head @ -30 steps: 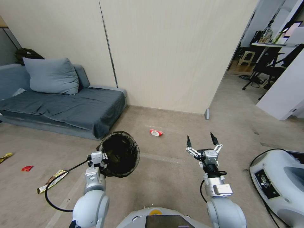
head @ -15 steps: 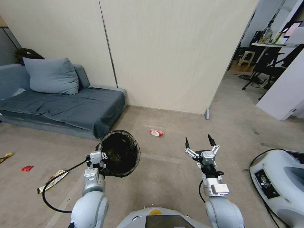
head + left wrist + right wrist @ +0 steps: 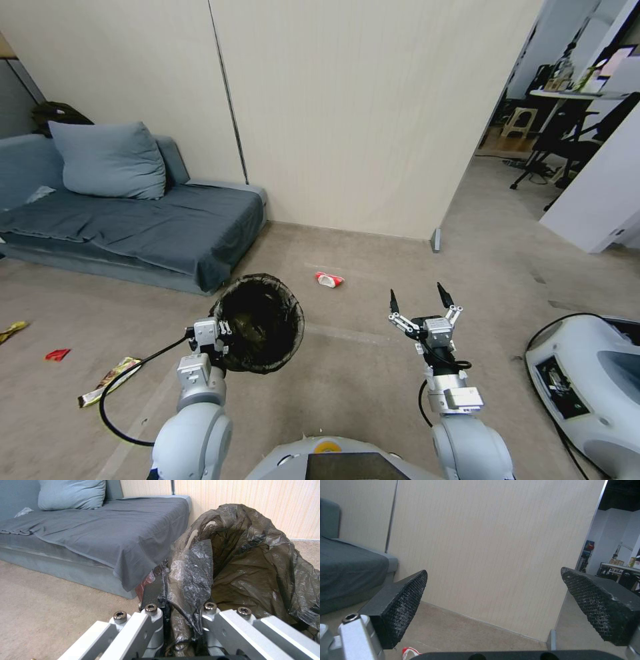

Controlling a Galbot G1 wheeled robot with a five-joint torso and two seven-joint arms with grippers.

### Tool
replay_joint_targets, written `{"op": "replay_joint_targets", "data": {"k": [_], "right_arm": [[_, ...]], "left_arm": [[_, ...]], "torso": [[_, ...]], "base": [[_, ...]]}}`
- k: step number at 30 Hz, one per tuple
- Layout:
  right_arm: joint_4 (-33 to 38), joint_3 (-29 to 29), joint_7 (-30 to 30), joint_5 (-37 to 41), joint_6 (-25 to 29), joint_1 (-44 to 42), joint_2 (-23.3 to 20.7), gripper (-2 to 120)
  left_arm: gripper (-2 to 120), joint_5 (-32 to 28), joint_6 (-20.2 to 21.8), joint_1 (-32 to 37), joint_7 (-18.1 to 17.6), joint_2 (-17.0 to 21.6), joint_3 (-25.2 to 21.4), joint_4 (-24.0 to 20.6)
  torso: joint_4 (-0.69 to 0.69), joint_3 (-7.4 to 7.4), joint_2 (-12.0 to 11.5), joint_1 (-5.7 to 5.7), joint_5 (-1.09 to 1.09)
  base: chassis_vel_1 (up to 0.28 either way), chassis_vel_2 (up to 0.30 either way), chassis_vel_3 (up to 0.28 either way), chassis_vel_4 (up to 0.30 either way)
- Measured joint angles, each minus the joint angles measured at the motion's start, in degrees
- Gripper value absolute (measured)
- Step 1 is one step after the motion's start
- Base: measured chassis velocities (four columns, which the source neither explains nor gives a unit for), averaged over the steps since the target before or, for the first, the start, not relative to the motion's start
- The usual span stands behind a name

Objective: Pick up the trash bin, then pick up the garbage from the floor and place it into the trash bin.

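My left gripper is shut on the near rim of the trash bin, holding it off the floor with its black-bagged mouth tilted toward me. The left wrist view shows the crinkled black bag pinched between the fingers. Out in front on the right, my right gripper hangs open and holds nothing. A red-and-white packet of garbage lies on the floor ahead, between the two arms, and its edge peeks into the right wrist view. More garbage lies at the left: a yellow wrapper, a red scrap and another yellow piece.
A grey sofa with a cushion stands at the left, close behind the bin. A beige wall closes the space ahead. A white machine with a cable sits at the right. Office chairs stand beyond the doorway.
The left arm has shifted the trash bin a little to the right. The right gripper sank slightly and stays open.
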Motion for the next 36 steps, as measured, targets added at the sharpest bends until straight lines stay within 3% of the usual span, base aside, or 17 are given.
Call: {"op": "replay_joint_targets", "data": {"k": [36], "right_arm": [[-0.2,0.1,-0.2,0.0,-0.1,0.2,0.0,100]], "left_arm": [[6,1.0,-0.5,-0.1,0.0,-0.4,0.5,0.8]], "torso": [[-0.01,0.01,0.0,0.01,0.00]], "base": [[-0.140,0.137,0.138,-0.140]]}}
